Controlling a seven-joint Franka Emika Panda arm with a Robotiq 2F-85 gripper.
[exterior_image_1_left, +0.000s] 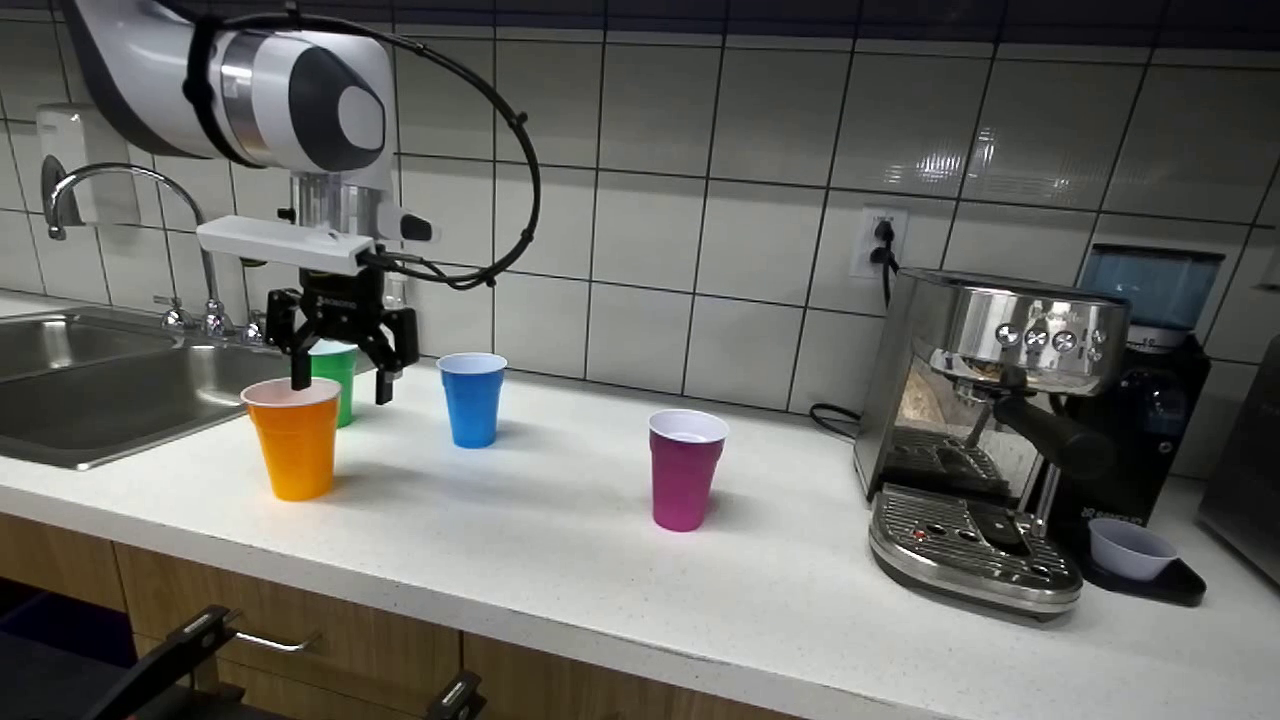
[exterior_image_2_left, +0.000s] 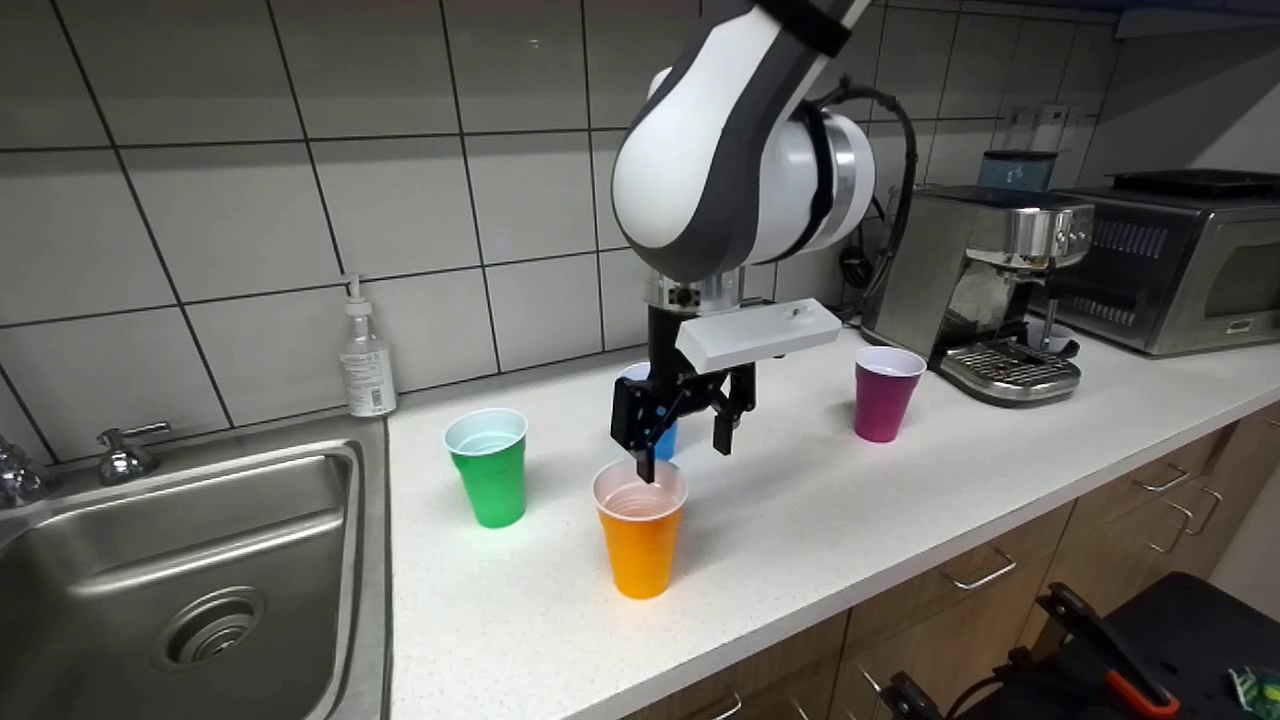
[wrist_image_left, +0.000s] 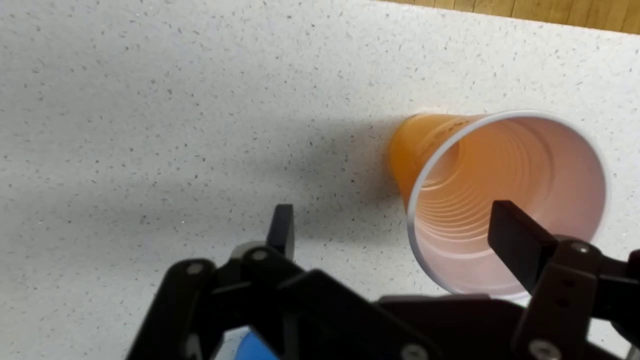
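The orange cup (exterior_image_2_left: 641, 550) stood upright on the white counter (exterior_image_1_left: 560, 520), looking light, thin and easily dented, best held across its upper wall; the gripper (exterior_image_1_left: 342, 381) hung by its rim, spread and unladen, one fingertip (wrist_image_left: 517, 235) over or inside the cup's mouth, hard to tell which.

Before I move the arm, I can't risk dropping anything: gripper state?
Gripper: open, holding nothing, one fingertip at the mouth of the orange cup.
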